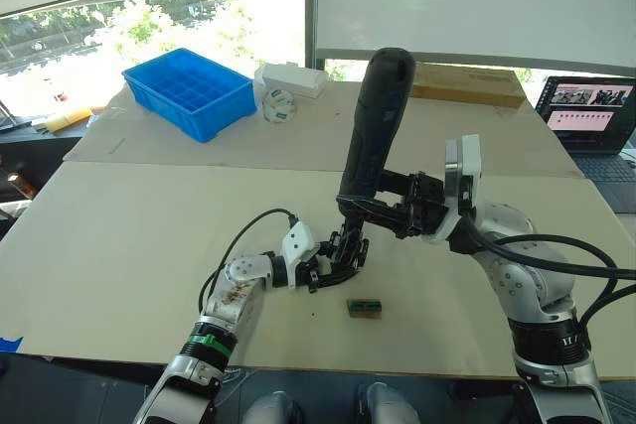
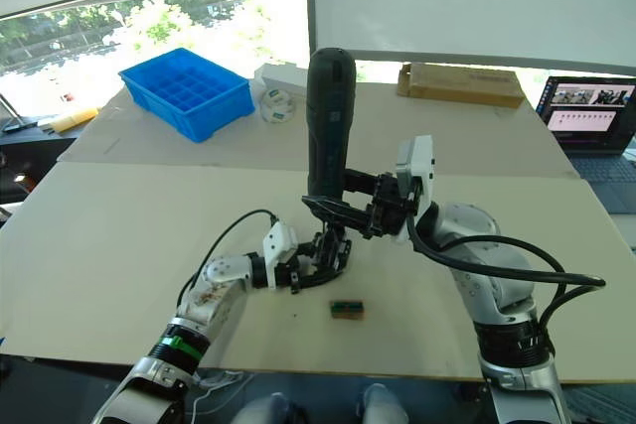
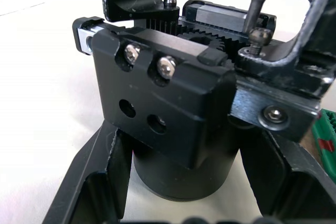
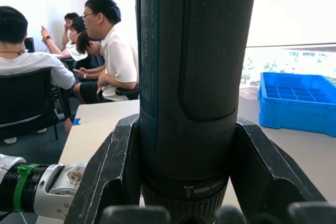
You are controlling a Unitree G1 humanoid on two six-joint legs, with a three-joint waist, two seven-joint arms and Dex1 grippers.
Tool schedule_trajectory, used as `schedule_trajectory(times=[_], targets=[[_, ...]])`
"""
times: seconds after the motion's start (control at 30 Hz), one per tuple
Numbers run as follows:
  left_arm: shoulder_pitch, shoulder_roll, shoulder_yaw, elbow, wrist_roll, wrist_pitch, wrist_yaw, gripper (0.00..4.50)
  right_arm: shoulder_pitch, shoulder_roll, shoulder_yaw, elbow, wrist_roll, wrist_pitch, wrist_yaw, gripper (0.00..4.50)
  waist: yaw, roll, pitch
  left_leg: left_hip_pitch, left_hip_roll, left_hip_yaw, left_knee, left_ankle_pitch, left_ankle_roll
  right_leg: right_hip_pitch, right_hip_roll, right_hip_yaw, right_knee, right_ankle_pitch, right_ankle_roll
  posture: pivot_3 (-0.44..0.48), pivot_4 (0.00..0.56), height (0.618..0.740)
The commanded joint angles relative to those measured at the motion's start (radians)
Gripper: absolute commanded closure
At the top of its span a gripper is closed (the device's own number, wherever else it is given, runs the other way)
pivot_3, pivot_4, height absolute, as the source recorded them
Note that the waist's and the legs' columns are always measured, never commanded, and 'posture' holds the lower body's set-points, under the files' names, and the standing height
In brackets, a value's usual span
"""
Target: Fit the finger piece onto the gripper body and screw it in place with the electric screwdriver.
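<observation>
The gripper body (image 1: 343, 248) sat on the table (image 1: 149, 235), held tight by the left gripper (image 1: 333, 263). The right gripper (image 1: 373, 208) squeezed the screwdriver (image 1: 373, 126), upright (bit on a screw (image 3: 259, 36)). A small block (image 1: 364, 308) lay near; a blue bin (image 1: 189, 91) stood far back.

Matte black electric screwdriver (image 1: 376, 126) with red mark, black gripper body (image 3: 173, 114) with silver screws, blue bin (image 1: 189, 92)

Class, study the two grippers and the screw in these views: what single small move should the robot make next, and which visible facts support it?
Probably run the electric screwdriver, pressing gently down. The right gripper holds it upright, and its thin bit already rests on a screw head atop the gripper body, which the left gripper steadies on the table. Whether the screw is fully seated cannot be told.
</observation>
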Motion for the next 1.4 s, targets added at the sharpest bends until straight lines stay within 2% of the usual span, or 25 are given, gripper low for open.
schedule_trajectory(times=[0.03,1.4], targets=[[0.024,-0.002,-0.021,0.005,0.003,0.018,-0.013,2.06,-0.006,0.006,-0.022,-0.040,0.031,-0.010,0.002,2.59,0.000,0.000,0.000,0.000,0.000,0.000,0.000,0.000,0.000,0.000,0.000,0.000,0.000,0.000,0.000,0.000,0.150,0.740],[0.029,-0.001,-0.021,0.007,0.002,0.017,-0.016,2.06,0.001,-0.013,-0.023,-0.041,0.043,-0.010,0.011,2.59,0.000,0.000,0.000,0.000,0.000,0.000,0.000,0.000,0.000,0.000,0.000,0.000,0.000,0.000,0.000,0.000,0.150,0.740]])
